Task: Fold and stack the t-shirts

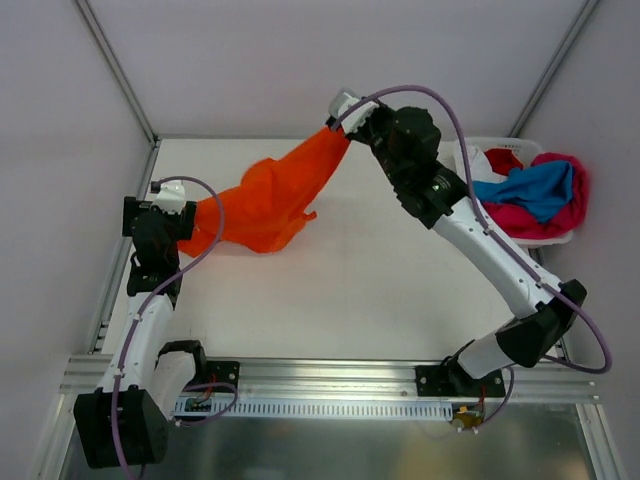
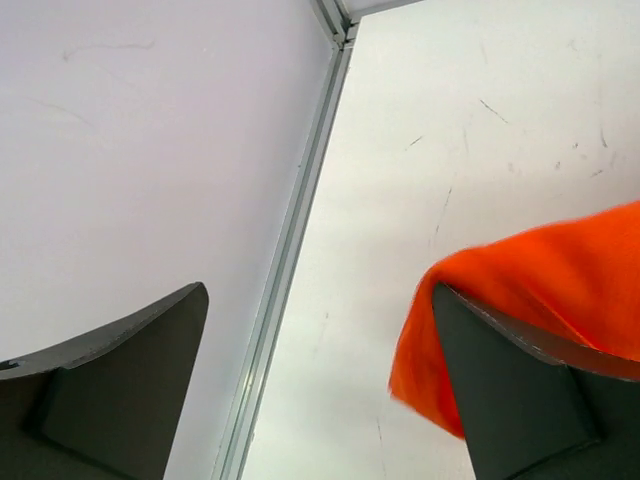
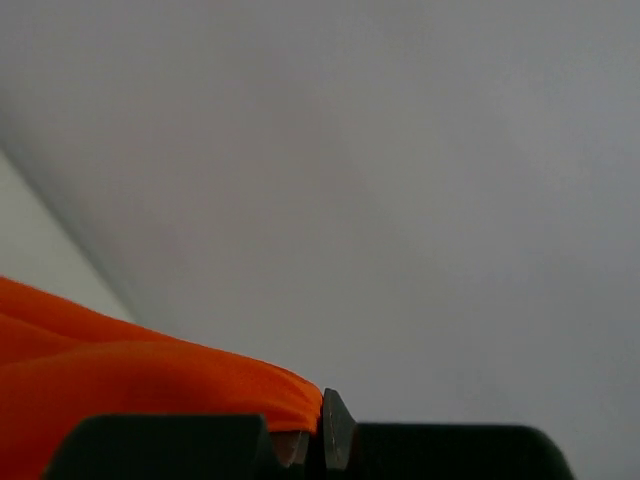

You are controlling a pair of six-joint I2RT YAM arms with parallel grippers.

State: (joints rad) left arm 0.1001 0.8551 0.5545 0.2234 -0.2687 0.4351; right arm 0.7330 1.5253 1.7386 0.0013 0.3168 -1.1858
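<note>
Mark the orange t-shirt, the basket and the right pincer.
orange t-shirt [image 1: 270, 205], top external view, middle of the cloth.
basket [image 1: 540, 240], top external view, near rim.
right pincer [image 3: 320, 420], right wrist view, between the shut tips.

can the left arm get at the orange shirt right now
Probably yes. The left arm has its jaws open, and the orange shirt is right beside one finger, nothing between. The right arm holds the far end in shut jaws.
</note>
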